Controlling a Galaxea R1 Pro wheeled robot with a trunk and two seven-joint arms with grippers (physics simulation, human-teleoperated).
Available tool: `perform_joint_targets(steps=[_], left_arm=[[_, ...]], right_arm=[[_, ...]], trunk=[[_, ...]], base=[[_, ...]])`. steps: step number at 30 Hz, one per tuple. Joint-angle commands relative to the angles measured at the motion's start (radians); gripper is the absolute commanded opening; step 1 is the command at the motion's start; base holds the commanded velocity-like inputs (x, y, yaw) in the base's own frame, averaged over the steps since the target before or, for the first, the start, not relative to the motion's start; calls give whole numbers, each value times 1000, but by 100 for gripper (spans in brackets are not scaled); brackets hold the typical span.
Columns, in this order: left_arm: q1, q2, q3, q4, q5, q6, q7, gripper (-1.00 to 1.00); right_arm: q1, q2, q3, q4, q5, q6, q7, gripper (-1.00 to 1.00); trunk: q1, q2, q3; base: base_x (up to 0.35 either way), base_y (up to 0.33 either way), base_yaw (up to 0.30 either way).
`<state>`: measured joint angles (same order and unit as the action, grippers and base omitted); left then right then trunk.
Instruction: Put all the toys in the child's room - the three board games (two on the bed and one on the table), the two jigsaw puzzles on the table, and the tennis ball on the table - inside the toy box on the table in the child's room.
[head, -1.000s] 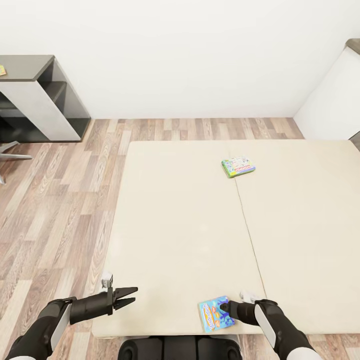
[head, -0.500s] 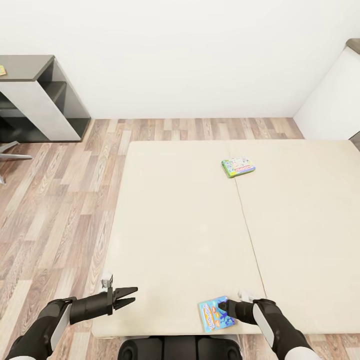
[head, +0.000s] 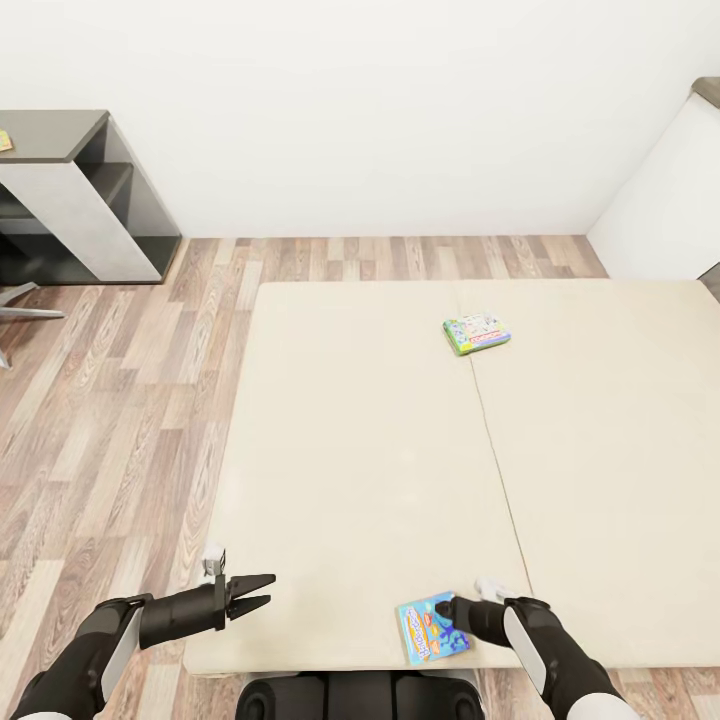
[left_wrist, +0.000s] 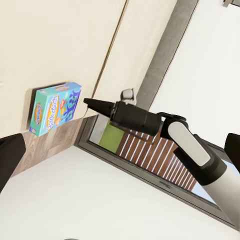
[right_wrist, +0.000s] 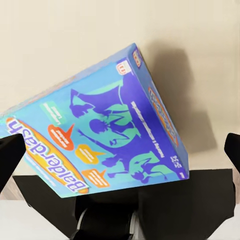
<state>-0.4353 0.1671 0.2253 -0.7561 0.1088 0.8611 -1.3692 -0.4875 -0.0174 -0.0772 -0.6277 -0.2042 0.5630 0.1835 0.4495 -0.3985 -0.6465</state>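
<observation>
Toys come first: my left gripper (head: 262, 592) idles near-left, fingers wide open, empty. Right of it, the blue game box (head: 432, 627) lies on the bed's (head: 360, 450) near edge; my right gripper (head: 447, 612), fingers spread, must straddle it and close.

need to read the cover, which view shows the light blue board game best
The right wrist view: the light blue board game is close, title readable. The head view and left wrist view show it small.
</observation>
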Motion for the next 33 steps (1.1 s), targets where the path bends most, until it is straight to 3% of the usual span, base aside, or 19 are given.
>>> perform_joint_targets(steps=[1,33], left_arm=[[0,0,0,0,2,10,-2,100],[0,0,0,0,3,10,-4,100]], right_arm=[[0,0,-3,-1,0,4,4,100],[0,-2,-3,-17,-1,-3,19,100]], trunk=[[1,-1,-1],[1,-1,-3]], base=[[0,0,0],[0,0,0]])
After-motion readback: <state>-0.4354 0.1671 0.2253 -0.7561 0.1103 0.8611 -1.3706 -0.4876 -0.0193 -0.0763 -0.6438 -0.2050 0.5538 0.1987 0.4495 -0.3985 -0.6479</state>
